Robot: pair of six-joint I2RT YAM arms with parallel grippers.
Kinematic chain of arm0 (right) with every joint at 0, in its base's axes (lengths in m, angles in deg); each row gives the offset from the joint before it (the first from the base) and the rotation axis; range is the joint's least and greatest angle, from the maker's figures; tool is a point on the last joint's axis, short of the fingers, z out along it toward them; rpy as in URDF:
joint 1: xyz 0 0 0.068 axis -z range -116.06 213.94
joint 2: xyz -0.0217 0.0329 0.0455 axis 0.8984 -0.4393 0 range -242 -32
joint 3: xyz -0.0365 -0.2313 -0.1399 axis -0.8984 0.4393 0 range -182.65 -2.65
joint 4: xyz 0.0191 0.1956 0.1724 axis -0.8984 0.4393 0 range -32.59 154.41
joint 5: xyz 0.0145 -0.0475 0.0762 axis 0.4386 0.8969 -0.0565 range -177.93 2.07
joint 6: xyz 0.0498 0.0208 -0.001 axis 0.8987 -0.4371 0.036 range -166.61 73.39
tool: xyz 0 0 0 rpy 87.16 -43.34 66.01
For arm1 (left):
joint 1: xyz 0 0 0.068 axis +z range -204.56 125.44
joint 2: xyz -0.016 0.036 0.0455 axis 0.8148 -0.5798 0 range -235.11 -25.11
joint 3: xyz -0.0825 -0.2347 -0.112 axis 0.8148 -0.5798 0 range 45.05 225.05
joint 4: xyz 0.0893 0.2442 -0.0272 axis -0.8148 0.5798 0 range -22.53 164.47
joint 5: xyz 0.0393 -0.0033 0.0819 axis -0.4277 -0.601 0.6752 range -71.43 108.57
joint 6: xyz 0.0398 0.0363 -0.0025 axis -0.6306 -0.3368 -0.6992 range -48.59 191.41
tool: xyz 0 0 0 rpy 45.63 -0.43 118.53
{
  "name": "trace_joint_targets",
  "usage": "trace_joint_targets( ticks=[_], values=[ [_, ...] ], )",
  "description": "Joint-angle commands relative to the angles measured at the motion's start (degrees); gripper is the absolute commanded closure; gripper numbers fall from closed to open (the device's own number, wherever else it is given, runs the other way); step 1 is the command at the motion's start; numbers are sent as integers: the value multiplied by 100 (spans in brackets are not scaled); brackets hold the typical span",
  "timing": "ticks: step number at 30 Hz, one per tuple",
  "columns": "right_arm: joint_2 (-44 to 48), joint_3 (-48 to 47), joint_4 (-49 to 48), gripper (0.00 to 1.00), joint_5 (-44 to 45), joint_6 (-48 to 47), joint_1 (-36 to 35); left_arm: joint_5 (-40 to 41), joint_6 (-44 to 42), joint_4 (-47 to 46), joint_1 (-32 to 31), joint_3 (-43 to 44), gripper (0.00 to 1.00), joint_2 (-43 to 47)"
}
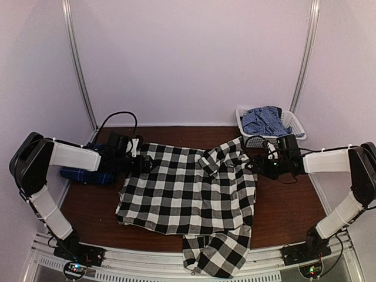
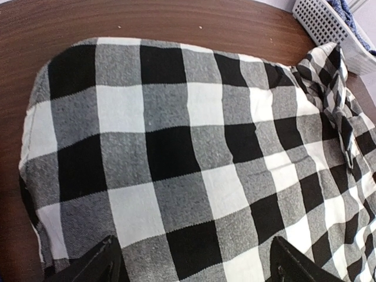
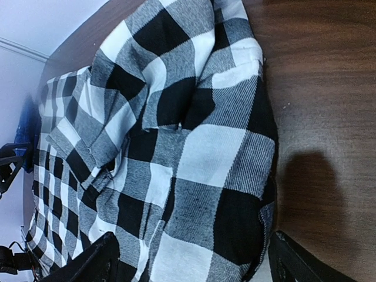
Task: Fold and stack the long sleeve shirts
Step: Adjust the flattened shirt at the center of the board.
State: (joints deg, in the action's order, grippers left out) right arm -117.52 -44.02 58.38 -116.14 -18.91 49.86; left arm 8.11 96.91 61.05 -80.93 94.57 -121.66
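Left arm point(image 1: 73, 156) and right arm point(image 1: 326, 160) each present white tubular links, black joint housings, looped black cable point(image 1: 117, 114) and black base point(image 1: 79, 252); left gripper point(image 2: 194, 263) and right gripper point(image 3: 191, 263) black-fingered.

Soft, even light from above; dim at the corners.

Overhead view grainy, grey metal wall rails point(image 1: 79, 70) bowed near the edges. Wrist views sharper: weave of the black-and-white checked cloth shirt point(image 2: 176, 147) crisp. One soft-edged dark shadow on the brown wooden table point(image 3: 329, 70) beside the cloth.

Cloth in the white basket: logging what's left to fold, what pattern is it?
The cloth is blue with fine white checks, best seen from the top external view.
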Motion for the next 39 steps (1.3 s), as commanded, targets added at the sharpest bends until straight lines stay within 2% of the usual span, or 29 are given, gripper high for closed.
trace_joint_targets(
  ticks=[1,5,7,10,15,18,21,24,28,30,32,36,39],
  values=[
    [-277,241,-455,12,-99,-69,29,-596,125,-791,-91,-471,11,-68],
    [-400,383,-671,15,-259,-22,31,-932,301,-1439,-221,-823,13,-51],
    [-453,415,-692,20,-271,-41,42,-975,409,-1659,-283,-956,14,-39],
    [-400,425,-623,33,-307,-153,70,-1012,599,-1915,-345,-1133,15,-78],
    [-181,273,-155,65,-35,-413,99,-787,787,-2041,-360,-1436,18,-136],
    [-10,86,333,79,304,-571,99,-671,822,-2057,-381,-1584,19,-120],
    [205,-204,901,93,691,-723,85,-501,819,-2012,-423,-1651,19,-89],
    [433,-583,1546,100,1352,-868,14,-276,770,-1902,-501,-1642,20,-91],
    [530,-1121,2262,100,2192,-941,-222,-116,725,-1790,-575,-1629,20,-147],
    [477,-1275,2358,96,2520,-906,-425,-95,729,-1768,-588,-1635,20,-174],
    [334,-1364,2419,84,2758,-843,-599,-67,727,-1733,-602,-1625,20,-187],
    [30,-1277,2413,46,3084,-752,-798,-41,713,-1568,-627,-1583,20,-159],
    [174,-1004,2266,25,3131,-712,-814,14,692,-1527,-632,-1586,20,-190]
  ],
)
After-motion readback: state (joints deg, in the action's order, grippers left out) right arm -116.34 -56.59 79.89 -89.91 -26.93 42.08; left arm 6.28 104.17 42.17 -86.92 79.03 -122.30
